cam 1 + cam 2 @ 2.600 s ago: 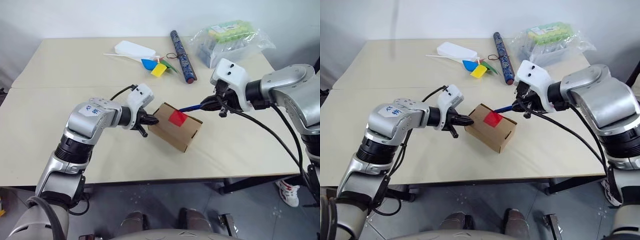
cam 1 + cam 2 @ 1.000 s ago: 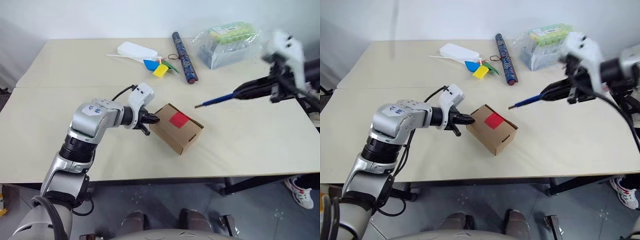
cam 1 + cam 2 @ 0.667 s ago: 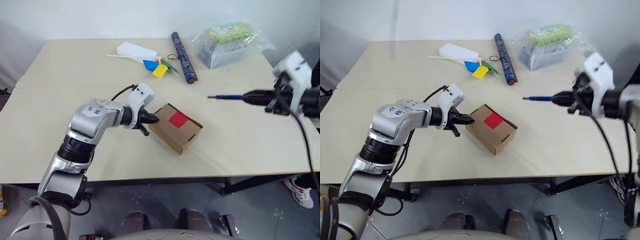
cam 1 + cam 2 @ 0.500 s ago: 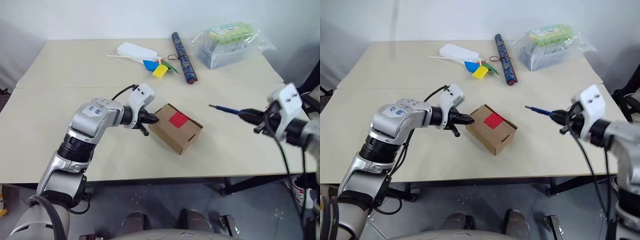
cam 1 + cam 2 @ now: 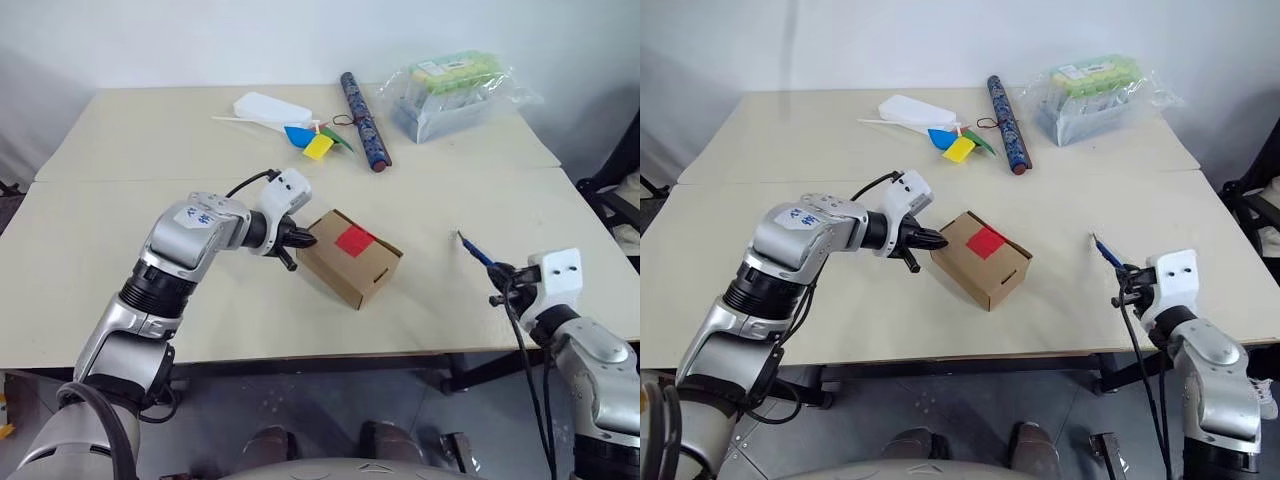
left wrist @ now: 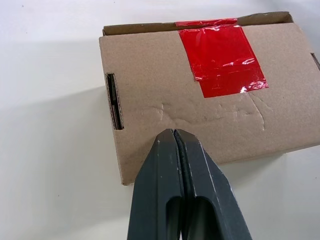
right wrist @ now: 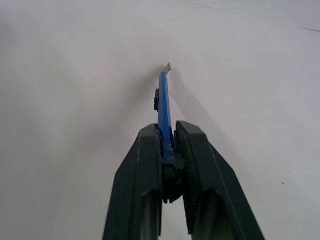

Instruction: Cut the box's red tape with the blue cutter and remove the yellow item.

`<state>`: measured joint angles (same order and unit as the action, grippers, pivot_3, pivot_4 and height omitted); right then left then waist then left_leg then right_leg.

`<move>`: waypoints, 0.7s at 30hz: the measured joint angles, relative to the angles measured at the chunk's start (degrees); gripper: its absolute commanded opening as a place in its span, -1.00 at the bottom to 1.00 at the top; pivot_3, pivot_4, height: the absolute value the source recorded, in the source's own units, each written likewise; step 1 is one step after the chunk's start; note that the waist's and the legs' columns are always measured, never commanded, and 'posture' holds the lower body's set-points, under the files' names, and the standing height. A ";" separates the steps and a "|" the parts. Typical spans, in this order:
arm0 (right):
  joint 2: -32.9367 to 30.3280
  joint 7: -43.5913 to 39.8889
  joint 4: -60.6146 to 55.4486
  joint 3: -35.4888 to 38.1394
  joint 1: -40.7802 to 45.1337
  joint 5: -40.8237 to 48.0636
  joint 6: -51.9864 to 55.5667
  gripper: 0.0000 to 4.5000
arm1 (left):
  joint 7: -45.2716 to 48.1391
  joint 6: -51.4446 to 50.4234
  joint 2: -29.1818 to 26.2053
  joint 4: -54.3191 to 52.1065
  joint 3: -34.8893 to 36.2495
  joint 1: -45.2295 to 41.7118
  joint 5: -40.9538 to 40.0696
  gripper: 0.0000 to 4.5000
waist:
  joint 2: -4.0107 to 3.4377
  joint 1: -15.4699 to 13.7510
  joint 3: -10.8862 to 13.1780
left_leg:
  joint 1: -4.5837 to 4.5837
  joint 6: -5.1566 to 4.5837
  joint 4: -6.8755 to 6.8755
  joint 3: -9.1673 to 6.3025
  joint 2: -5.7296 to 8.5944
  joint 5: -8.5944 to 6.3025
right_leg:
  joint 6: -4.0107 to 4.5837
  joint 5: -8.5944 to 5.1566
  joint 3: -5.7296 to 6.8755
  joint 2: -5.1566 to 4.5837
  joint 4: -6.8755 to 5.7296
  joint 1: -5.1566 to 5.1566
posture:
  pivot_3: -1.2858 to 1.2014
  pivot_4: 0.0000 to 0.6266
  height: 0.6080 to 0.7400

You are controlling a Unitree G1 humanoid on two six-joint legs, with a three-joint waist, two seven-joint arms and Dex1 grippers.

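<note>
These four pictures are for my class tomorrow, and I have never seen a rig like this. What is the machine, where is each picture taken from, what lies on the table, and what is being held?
It is a humanoid robot with two arms, each ending in a gripper of two black fingers. Two pictures look down from cameras in its head; the other two come from a camera on each wrist, looking along the fingers. On the table lies a brown box with red tape on top. At the far side are a dark patterned tube, a clear bag of packs, a white object and coloured paper pieces. The left gripper, shut, rests against the box. The right gripper holds the blue cutter low over the table.
</note>
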<state>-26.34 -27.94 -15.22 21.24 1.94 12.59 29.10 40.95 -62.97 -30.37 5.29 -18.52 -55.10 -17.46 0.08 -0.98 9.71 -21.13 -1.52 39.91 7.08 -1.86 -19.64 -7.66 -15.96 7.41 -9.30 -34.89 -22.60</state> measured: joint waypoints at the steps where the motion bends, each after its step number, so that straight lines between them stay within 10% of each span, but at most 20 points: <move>1: 0.00 -0.03 0.08 -0.67 -0.54 0.00 0.03 -0.37 | 0.06 0.01 0.00 -0.01 0.00 -0.01 0.00 -1.00 | 0.00 -0.02 0.00 | -0.01 0.00 0.00 -0.01 0.00 0.00 | 0.00 0.00 0.00 0.00 -0.06 0.00 | 0.03 -0.52 1.00; 10: -4.70 -0.95 -7.07 0.88 -3.21 3.16 1.58 0.99 | 0.19 0.00 -0.05 -0.10 0.04 -0.02 0.00 -1.00 | -0.09 -0.04 0.05 | -0.04 -0.06 0.00 -0.01 0.00 -0.02 | 0.00 0.00 -0.02 -0.08 0.05 -0.03 | 0.03 -0.52 1.00; 21: -18.70 -5.67 -9.52 -1.94 13.95 10.82 12.25 0.99 | 4.19 5.02 -1.36 4.14 0.99 -0.21 -0.01 -1.00 | -0.13 0.31 0.11 | -0.10 -0.16 0.02 0.06 0.03 -0.03 | 0.01 0.01 -0.08 -0.21 0.13 -0.20 | 0.03 -0.52 1.00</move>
<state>-45.03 -33.61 -24.74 19.30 15.88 23.41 41.35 45.14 -57.95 -31.73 9.43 -17.53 -55.31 -17.47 -0.05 -0.67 9.82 -21.24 -1.68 39.93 7.14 -1.83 -19.67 -7.65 -15.95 7.33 -9.50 -34.76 -22.80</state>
